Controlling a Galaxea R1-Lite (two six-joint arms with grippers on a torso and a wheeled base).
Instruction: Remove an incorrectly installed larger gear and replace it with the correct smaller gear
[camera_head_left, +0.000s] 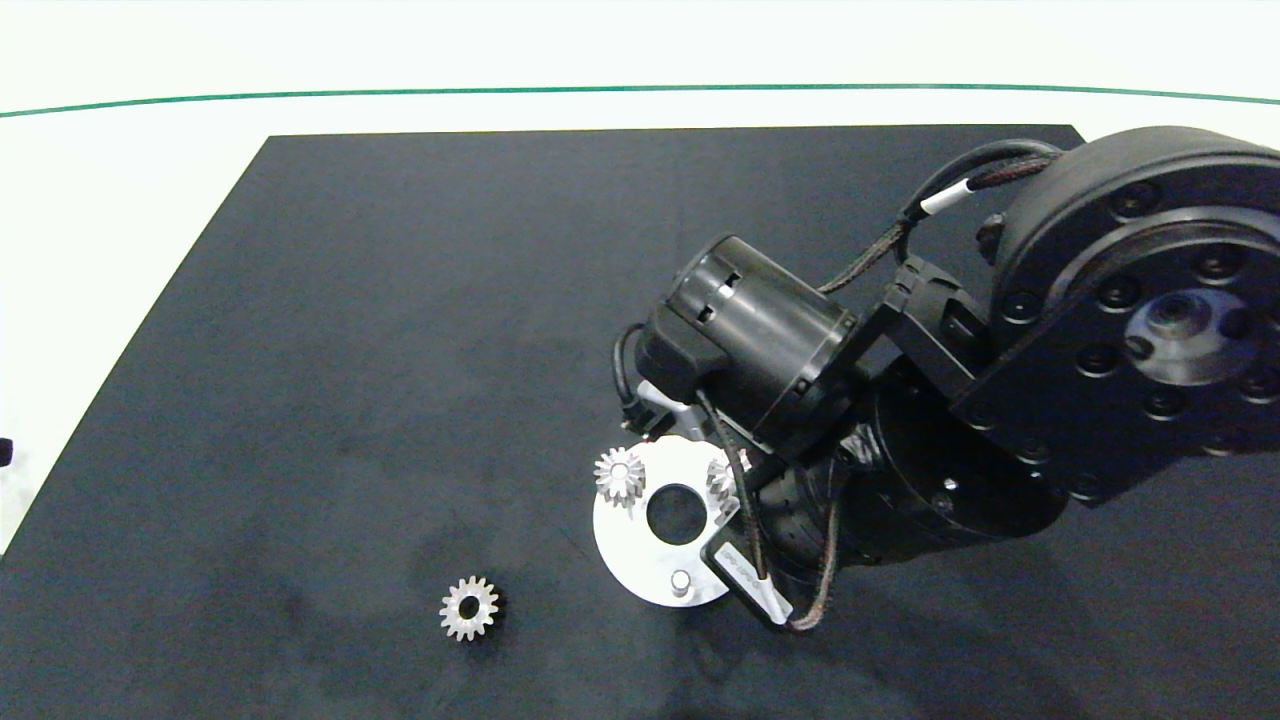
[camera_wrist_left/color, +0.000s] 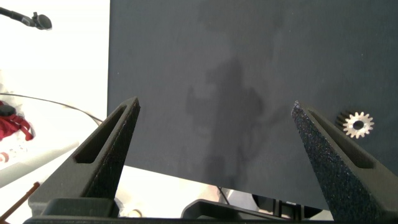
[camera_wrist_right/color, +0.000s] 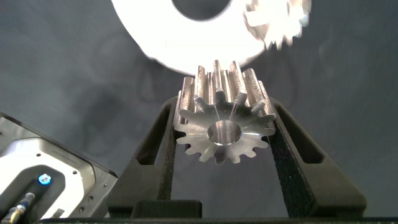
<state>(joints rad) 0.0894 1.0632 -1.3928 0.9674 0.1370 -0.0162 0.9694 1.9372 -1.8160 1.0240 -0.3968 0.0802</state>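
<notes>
The larger gear (camera_head_left: 468, 607), with pointed star-like teeth, lies flat and loose on the black mat, left of the round silver plate (camera_head_left: 632, 553); the left wrist view also catches the larger gear (camera_wrist_left/color: 357, 123). My right gripper (camera_wrist_right/color: 225, 102) is shut on the smaller gear (camera_wrist_right/color: 224, 134), holding it by its toothed sides just off the plate (camera_wrist_right/color: 155, 37) rim. In the head view the right wrist hides that gripper. The plate carries a small gear (camera_head_left: 618, 476), a second half-hidden gear (camera_head_left: 719, 480) and a bare peg (camera_head_left: 680, 580). My left gripper (camera_wrist_left/color: 215, 106) hangs open beside the mat's left side.
The black mat (camera_head_left: 350, 350) lies on a white table, whose surface shows beyond the mat's edge (camera_wrist_left/color: 56, 124). The right arm's bulky wrist (camera_head_left: 760, 340) covers the plate's right side. The plate has a large round centre hole (camera_head_left: 675, 514).
</notes>
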